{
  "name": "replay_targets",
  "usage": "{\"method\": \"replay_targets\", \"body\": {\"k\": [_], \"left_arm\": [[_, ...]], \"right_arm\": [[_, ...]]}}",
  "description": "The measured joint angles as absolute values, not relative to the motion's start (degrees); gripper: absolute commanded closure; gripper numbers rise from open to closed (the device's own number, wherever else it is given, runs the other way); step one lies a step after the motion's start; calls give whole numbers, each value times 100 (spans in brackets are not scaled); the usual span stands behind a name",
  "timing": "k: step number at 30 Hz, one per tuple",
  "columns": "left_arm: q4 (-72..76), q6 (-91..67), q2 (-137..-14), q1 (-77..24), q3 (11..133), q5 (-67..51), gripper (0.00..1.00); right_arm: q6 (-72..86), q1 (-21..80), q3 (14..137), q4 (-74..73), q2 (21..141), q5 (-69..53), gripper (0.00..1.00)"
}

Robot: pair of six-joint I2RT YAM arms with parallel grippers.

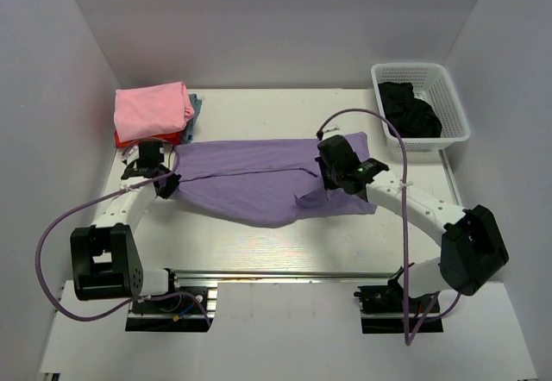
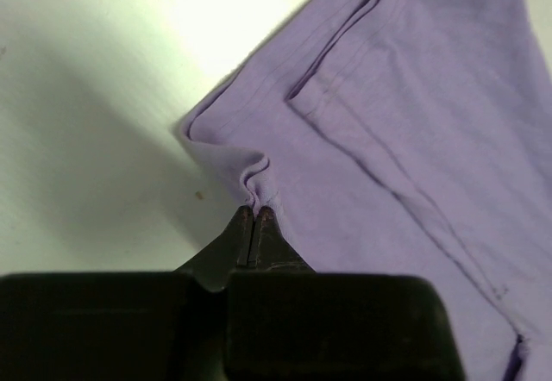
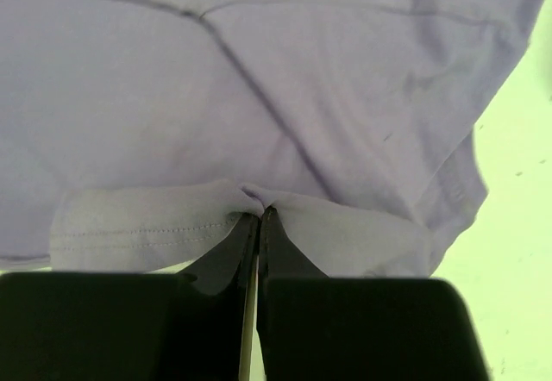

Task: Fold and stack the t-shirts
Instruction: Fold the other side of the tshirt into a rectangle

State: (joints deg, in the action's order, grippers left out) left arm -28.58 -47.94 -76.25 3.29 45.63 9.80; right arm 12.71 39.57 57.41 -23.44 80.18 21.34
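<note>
A lavender-purple t-shirt (image 1: pixel 259 178) lies spread across the middle of the table, with a fold along its front edge. My left gripper (image 1: pixel 172 177) is shut on the shirt's left edge; the left wrist view shows its tips (image 2: pixel 256 210) pinching a small pucker of the purple cloth (image 2: pixel 388 140). My right gripper (image 1: pixel 323 174) is shut on the shirt's right part, and in the right wrist view (image 3: pixel 259 213) a hemmed fold (image 3: pixel 138 226) bunches at its tips. At the back left sits a stack of folded t-shirts: pink (image 1: pixel 151 109) on top, grey-blue (image 1: pixel 195 105) and red (image 1: pixel 125 140) under it.
A white lattice basket (image 1: pixel 457 109) stands at the back right with dark cloth (image 1: pixel 410 109) inside. White walls close in the table on the left, the back and the right. A metal rail (image 1: pixel 285 272) runs along the near edge between the arm bases.
</note>
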Motion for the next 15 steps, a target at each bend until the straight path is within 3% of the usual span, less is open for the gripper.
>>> {"method": "replay_targets", "body": {"k": [7, 15], "left_arm": [[-2821, -4851, -8195, 329, 5183, 1039, 100], [-2818, -4834, -8989, 327, 5798, 1190, 100]], "right_arm": [[823, 3356, 6156, -2099, 8554, 1966, 100], [443, 2838, 7452, -1957, 9758, 1603, 100]]}}
